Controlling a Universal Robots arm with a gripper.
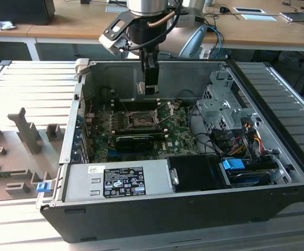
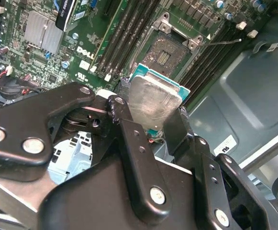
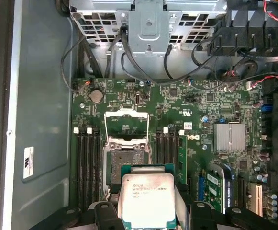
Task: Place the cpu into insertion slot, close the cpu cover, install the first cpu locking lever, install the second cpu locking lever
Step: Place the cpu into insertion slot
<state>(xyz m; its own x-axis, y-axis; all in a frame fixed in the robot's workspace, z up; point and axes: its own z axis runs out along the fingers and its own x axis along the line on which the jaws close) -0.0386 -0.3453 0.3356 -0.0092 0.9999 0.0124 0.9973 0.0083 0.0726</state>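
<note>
Step one in hand: your gripper (image 2: pixel 150 114) clamps cpu (image 3: pixel 147 201) by its edges, open insertion slot (image 3: pixel 127 160) below it, cpu cover (image 3: pixel 126 120) flipped up beyond. Seating likely calls for square alignment, gentle descent.

Arm (image 1: pixel 147 8) comes down at far centre, wrist vertical. Gripper (image 1: pixel 150 86) points straight down, hanging in the air. Both fingers (image 2: pixel 131 132) are pinched on opposite edges of the cpu (image 2: pixel 154 98).

Exterior view oblique above case (image 1: pixel 167 214); both wrist views near motherboard (image 3: pixel 196 96) (image 2: pixel 76 52).
</note>
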